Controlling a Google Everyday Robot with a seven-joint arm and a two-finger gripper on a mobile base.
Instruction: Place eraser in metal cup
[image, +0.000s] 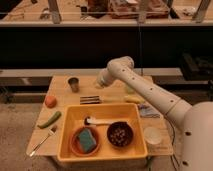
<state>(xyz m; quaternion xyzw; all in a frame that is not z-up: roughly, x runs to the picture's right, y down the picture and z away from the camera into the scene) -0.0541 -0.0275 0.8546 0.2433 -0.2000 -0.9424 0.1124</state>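
Observation:
A spatula with a dark slotted head and a long pale handle lies on the wooden table (62, 95) just behind the yellow tub. The metal cup (74, 83), dull grey with a dark inside, stands upright at the table's back left. My gripper (98, 85) hangs at the end of the white arm, just above and slightly right of the spatula's head, and to the right of the cup. It holds nothing that I can see.
A yellow tub (102, 131) holds an orange bowl with a teal sponge (87, 140), a dark bowl of nuts (120, 135) and a brush. An orange fruit (50, 101), a green vegetable (49, 119) and a fork (44, 140) lie left. A white cup (152, 135) stands right.

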